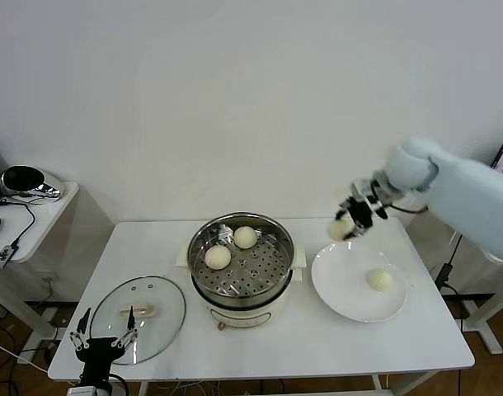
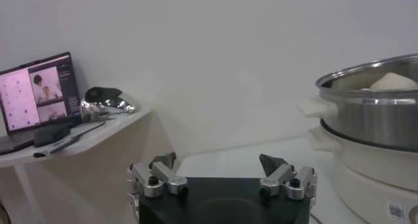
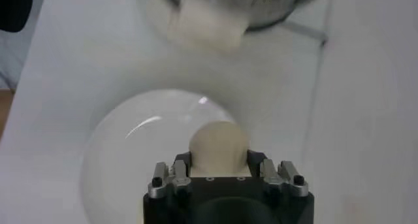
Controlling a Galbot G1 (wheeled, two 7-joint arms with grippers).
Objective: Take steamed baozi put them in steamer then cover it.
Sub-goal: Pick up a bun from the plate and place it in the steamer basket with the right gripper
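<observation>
The steel steamer (image 1: 204, 272) stands on its cream pot base at the table's middle, with two baozi (image 1: 218, 257) (image 1: 246, 237) inside. My right gripper (image 1: 345, 226) is shut on a third baozi (image 1: 341, 228) and holds it in the air above the white plate's (image 1: 338, 294) back left edge; the right wrist view shows this bun (image 3: 219, 144) between the fingers. A fourth baozi (image 1: 379, 280) lies on the plate. The glass cover (image 1: 165, 301) lies flat on the table left of the steamer. My left gripper (image 1: 104, 340) is open and empty, low at the front left by the cover.
A side table (image 1: 45, 216) with a shiny object (image 1: 25, 181) and cables stands at the far left. The steamer's rim (image 2: 372, 75) also shows in the left wrist view, with a laptop (image 2: 38, 91) on the side table. The pot's side handle (image 3: 206, 28) shows in the right wrist view.
</observation>
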